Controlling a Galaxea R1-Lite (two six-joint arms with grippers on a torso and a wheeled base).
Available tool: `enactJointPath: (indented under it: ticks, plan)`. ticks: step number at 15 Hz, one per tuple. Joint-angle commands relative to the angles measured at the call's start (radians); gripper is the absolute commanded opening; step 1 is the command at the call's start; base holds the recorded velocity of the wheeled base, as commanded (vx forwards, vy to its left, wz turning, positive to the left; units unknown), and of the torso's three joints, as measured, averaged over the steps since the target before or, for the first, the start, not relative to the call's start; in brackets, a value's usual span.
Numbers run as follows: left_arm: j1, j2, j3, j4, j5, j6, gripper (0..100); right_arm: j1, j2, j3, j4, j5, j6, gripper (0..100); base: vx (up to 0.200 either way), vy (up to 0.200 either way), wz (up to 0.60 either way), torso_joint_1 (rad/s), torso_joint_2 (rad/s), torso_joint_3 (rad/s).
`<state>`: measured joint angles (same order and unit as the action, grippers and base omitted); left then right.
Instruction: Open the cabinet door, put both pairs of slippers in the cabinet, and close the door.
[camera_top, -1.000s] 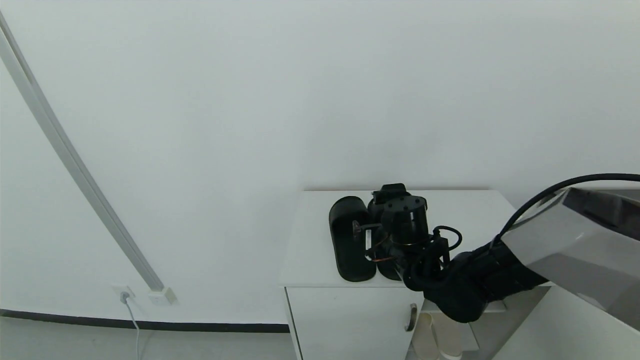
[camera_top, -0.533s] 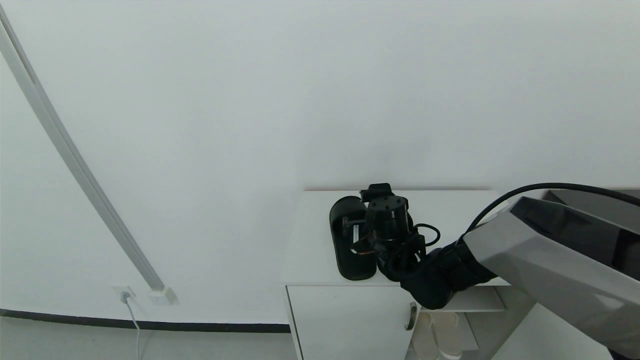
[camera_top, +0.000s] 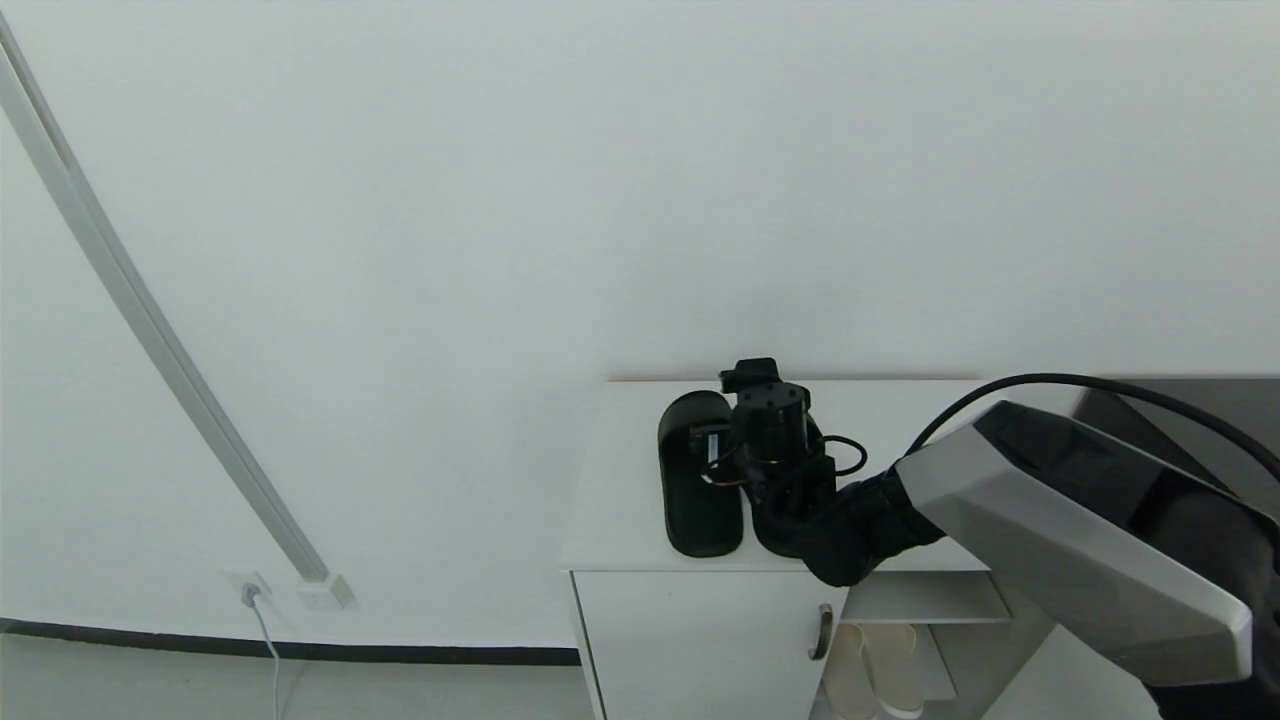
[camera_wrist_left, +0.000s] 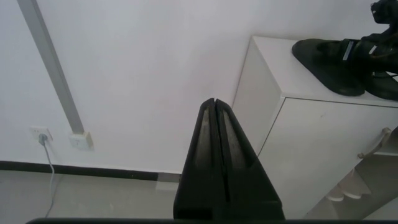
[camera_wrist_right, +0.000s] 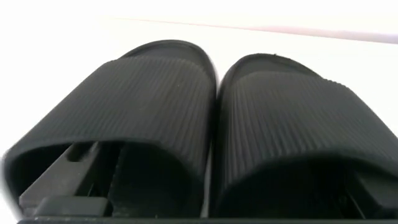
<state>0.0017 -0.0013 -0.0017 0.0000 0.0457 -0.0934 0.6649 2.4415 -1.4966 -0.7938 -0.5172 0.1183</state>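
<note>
blk slippers (camera_top: 700, 500) on cabinet (camera_top: 618, 500), near front edge

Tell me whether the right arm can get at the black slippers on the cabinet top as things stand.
Probably yes. The right gripper sits right at the black slippers on the cabinet top, and nothing stands between them.
</note>
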Motion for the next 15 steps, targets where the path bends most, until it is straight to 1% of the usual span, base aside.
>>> enactJointPath:
  ticks: [1,3,4,12,13,15]
  plan:
    - [0.000,0.001,0.000,0.000,0.000,0.000,0,-0.002,0.031,-0.036,0.004,0.000,-0.003,100,0.000,0.000,0.00,0.000,0.00,0.000]
    - [0.000,0.001,0.000,0.000,0.000,0.000,0,-0.005,0.034,-0.048,0.021,0.000,-0.003,100,0.000,0.000,0.00,0.000,0.00,0.000]
    - [0.000,0.001,0.000,0.000,0.000,0.000,0,-0.005,0.034,-0.048,0.021,0.000,-0.003,0,0.000,0.000,0.00,0.000,0.00,0.000]
    - [0.000,0.001,0.000,0.000,0.000,0.000,0,-0.007,-0.001,-0.030,0.019,-0.001,-0.009,0,0.000,0.000,0.00,0.000,0.00,0.000]
    - [0.000,0.001,0.000,0.000,0.000,0.000,0,-0.005,-0.032,-0.002,0.018,-0.001,-0.009,0,0.000,0.000,0.00,0.000,0.00,0.000]
    - [0.000,0.001,0.000,0.000,0.000,0.000,0,-0.004,-0.139,0.098,0.013,0.017,-0.011,0,0.000,0.000,0.00,0.000,0.00,0.000]
